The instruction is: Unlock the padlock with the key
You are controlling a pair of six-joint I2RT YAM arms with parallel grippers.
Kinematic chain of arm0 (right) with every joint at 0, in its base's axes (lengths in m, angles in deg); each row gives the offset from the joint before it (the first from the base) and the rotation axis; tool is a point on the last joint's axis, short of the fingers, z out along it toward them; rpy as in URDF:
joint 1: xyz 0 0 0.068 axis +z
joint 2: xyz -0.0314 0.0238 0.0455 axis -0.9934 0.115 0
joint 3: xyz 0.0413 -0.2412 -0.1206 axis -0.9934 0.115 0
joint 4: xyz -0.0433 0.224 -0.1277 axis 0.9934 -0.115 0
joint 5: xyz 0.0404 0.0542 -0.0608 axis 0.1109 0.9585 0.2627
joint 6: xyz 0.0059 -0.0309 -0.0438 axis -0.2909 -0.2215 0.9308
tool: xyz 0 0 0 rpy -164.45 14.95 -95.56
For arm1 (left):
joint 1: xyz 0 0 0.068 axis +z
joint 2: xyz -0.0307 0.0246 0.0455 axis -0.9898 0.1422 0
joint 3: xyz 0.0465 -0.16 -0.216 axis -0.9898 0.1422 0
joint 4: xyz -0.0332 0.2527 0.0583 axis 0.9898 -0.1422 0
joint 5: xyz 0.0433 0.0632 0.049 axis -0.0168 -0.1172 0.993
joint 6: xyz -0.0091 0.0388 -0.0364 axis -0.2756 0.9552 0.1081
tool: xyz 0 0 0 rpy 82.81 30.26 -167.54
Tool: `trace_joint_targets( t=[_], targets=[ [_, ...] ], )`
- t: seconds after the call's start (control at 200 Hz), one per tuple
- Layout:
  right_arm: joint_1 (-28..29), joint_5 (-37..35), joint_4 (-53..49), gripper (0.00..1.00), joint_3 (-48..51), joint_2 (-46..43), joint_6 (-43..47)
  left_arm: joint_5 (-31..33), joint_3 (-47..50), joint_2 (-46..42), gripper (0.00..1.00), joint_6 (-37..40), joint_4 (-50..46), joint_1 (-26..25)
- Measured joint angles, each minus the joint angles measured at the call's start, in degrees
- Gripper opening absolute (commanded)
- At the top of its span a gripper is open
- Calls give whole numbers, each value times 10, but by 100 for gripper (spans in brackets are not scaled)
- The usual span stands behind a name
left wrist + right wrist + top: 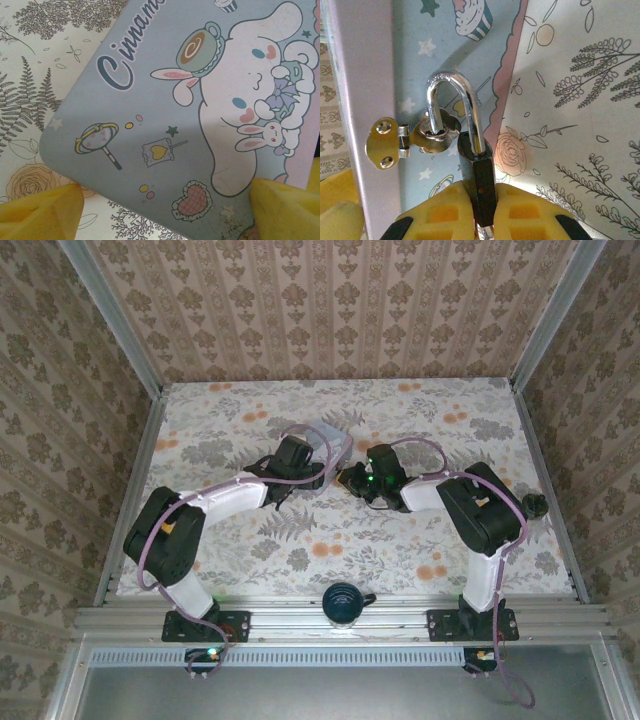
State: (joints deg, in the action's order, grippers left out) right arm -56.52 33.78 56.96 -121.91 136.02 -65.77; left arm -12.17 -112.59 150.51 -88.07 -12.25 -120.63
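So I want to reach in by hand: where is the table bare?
Bare: the far strip of flowered table behind the pale blue cartoon tin, and the near middle between the left arm and right arm. Crowded: the centre, where both meet at the tin and small dark metal padlock.

Floral cloth covers my tabletop (250, 540); beige damask-papered walls (330, 300) enclose three sides, and aluminium rails (340, 618) line its near edge.

Staged robot booth, wallpapered walls (330, 310), aluminium frame (400, 618), floral tabletop (300, 550)
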Motion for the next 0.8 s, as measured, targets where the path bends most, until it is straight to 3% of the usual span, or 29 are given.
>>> trace_joint_targets(
  t=[0.63, 0.795],
  targets=[
    [-3, 0, -7, 0, -2, 0, 7, -22, 11, -5, 80, -4, 14, 7],
    [2, -4, 5, 0, 25, -16, 7, -35, 12, -5, 71, -11, 18, 11]
  ],
)
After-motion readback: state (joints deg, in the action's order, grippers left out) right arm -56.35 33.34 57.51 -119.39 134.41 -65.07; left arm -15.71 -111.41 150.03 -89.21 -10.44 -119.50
